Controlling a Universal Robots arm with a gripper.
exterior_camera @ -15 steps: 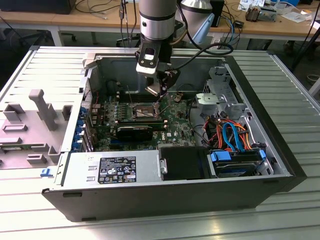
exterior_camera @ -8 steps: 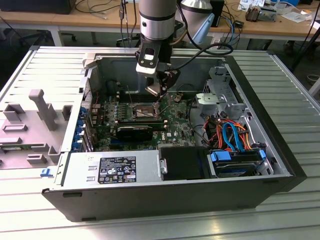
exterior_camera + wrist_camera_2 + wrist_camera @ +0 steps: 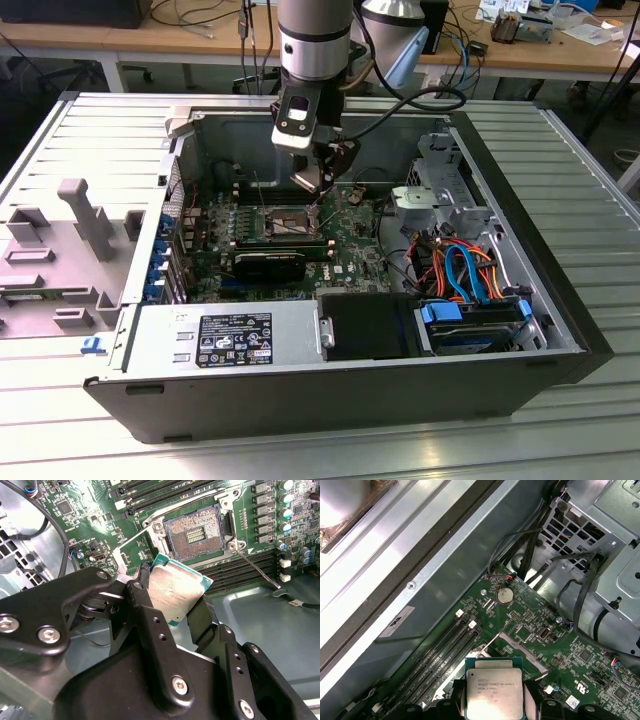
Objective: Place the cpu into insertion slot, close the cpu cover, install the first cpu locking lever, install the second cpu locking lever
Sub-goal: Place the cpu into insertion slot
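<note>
My gripper (image 3: 172,600) is shut on the cpu (image 3: 177,587), a flat square chip with a dull silver top and green edge, gripped by two opposite edges between black fingers (image 3: 145,605). The chip hangs above the green board, a short way off to the side of the insertion slot (image 3: 196,531), which lies open with its dark contact field bare. The cpu cover (image 3: 131,544) stands raised on its hinge beside the slot. A thin locking lever (image 3: 256,568) sticks out from the slot's corner. In the first wrist view the cpu (image 3: 492,690) shows between the fingers. The exterior view has the gripper (image 3: 320,195) just above the slot (image 3: 290,222).
The open computer case (image 3: 540,250) rests on a slatted metal table. Long black memory slots (image 3: 240,570) run beside the socket. A drive cage (image 3: 440,180), bundled coloured cables (image 3: 465,270) and a power supply (image 3: 225,340) fill the case's other parts. A coin cell (image 3: 505,595) sits on the board.
</note>
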